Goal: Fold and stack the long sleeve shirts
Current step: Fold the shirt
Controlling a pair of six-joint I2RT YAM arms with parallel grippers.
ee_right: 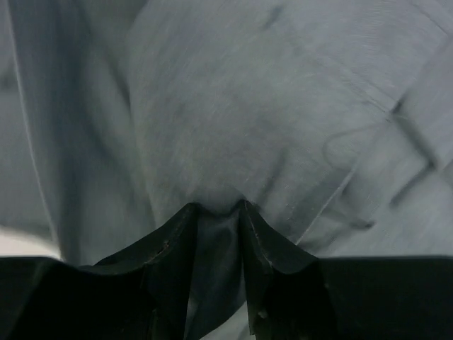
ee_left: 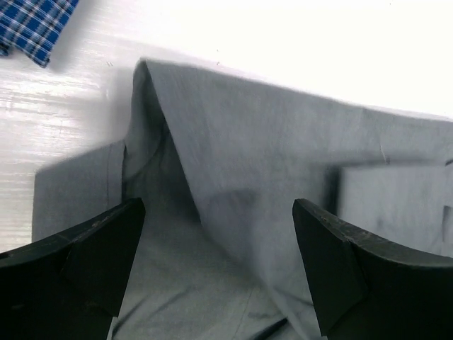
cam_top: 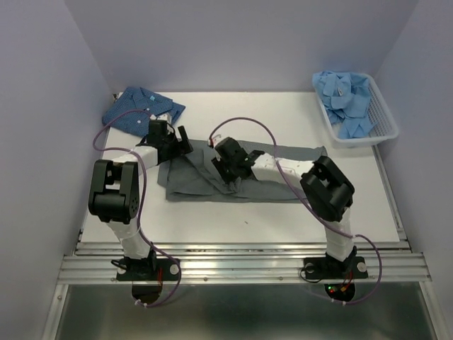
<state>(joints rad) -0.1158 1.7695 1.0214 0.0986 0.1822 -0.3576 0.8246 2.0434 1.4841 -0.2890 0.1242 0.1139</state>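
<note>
A dark grey long sleeve shirt point(cam_top: 198, 183) lies spread across the middle of the table, partly folded. My left gripper point(cam_top: 177, 142) hovers over its left end, open wide, with grey cloth point(ee_left: 269, 142) below and nothing between the fingers point(ee_left: 218, 205). My right gripper point(cam_top: 228, 172) is down on the shirt's middle, partly open around a fold of the grey cloth point(ee_right: 248, 106) that bunches between its fingertips point(ee_right: 216, 205). A dark blue patterned shirt point(cam_top: 141, 108) lies folded at the back left; its corner point(ee_left: 32, 25) shows in the left wrist view.
A white slatted basket point(cam_top: 386, 124) at the back right holds crumpled light blue shirts point(cam_top: 347, 99). Bare white table point(cam_top: 233, 219) runs between the grey shirt and the arm bases. Walls close in on three sides.
</note>
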